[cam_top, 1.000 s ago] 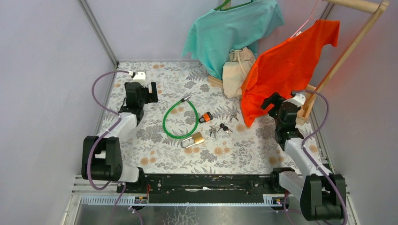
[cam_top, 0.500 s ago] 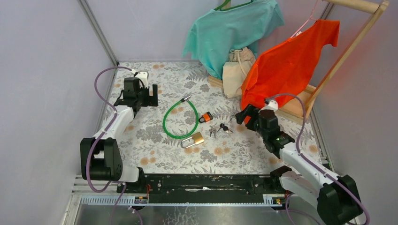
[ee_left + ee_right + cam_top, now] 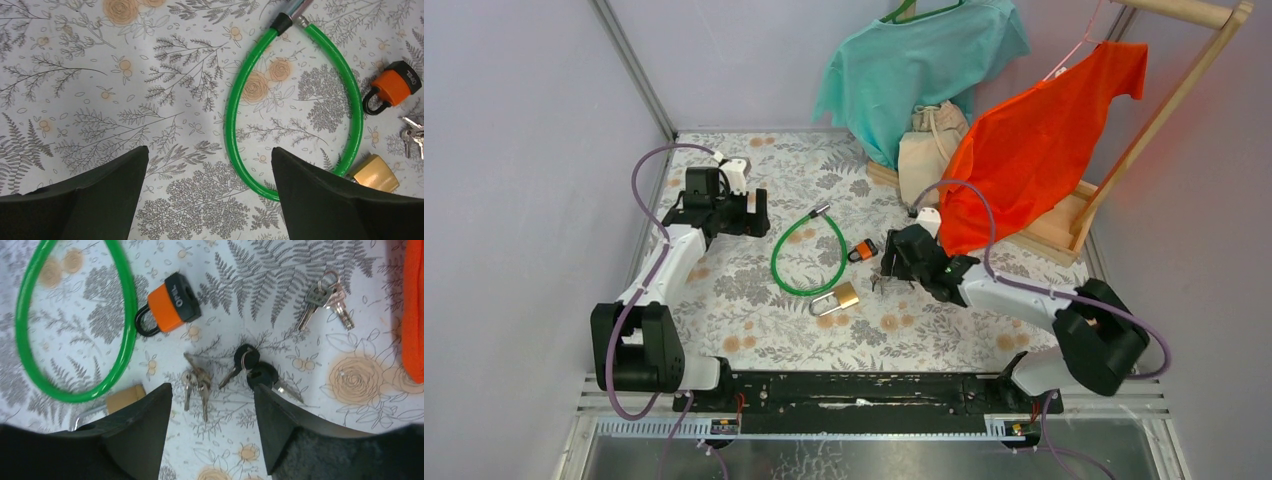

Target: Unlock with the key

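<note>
- Within the last second our right arm has swung in from the 3 o'clock edge. The right gripper [image 3: 212, 387] now hangs low over the keys, jaws apart and gripping nothing.
- Between its fingers lie a silver key bunch [image 3: 196, 382] and the black-headed keys [image 3: 252, 370]. We judge that picking up a key comes next.
- The brass padlock [image 3: 122, 399] sits at 8 o'clock from the keys and the orange padlock [image 3: 170, 302] at 10. No key is in either yet.
- Our left gripper [image 3: 209, 150] has edged toward the green cable lock [image 3: 229, 125], wide open and empty.
- A floral cloth [image 3: 754, 300] covers the table.
- At the far side, from 12 to 2 o'clock, a teal shirt [image 3: 924, 60] and an orange shirt [image 3: 1034, 140] hang on a wooden rack [image 3: 1164, 110].
</note>
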### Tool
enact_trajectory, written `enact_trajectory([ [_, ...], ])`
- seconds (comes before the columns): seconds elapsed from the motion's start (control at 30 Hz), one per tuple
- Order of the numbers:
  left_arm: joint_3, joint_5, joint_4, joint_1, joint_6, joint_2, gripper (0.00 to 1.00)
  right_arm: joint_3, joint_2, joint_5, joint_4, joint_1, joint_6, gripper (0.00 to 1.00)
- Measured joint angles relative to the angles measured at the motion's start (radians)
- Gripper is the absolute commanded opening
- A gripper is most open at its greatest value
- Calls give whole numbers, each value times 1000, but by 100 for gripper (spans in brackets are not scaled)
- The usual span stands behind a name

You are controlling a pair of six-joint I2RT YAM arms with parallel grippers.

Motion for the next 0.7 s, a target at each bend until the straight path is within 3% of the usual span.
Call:
enact_trajectory([
  [0.23,1,60,-30,0,21,-2,100,233,197,98,-166,-8,-26,56],
  [0.5,21,124,-55,0,37,0,100,273,287,81,-269,-157,-22,55],
  [0.7,38,162,-61,0,38,1,100,339,386,64,-317,-187,-10,52],
])
